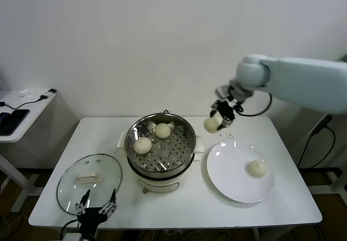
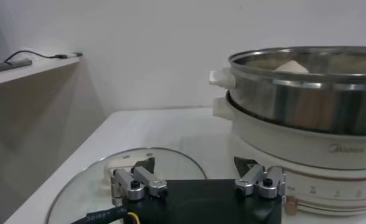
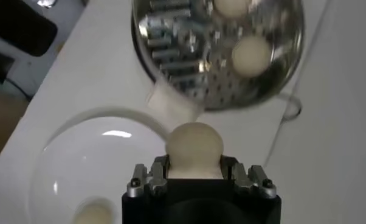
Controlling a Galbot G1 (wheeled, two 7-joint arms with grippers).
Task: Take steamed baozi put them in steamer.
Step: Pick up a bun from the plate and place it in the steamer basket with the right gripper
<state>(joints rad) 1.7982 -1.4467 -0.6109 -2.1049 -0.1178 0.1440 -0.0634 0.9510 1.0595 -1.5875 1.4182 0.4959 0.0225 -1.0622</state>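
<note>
- Baozi (image 1: 212,124) clamped in right gripper (image 1: 221,117), held in the air between steamer (image 1: 160,145) and plate (image 1: 238,171).
- Two more buns (image 1: 143,145) on the steamer tray, one bun (image 1: 256,168) on the plate.
- Left gripper (image 1: 96,208) low at the table's near edge by glass lid (image 1: 89,179), jaws wide, holding nothing.

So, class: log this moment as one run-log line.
right pincer: shut on bun, above table | steamer: two buns | plate: one bun | left pincer: open, idle by lid
</note>
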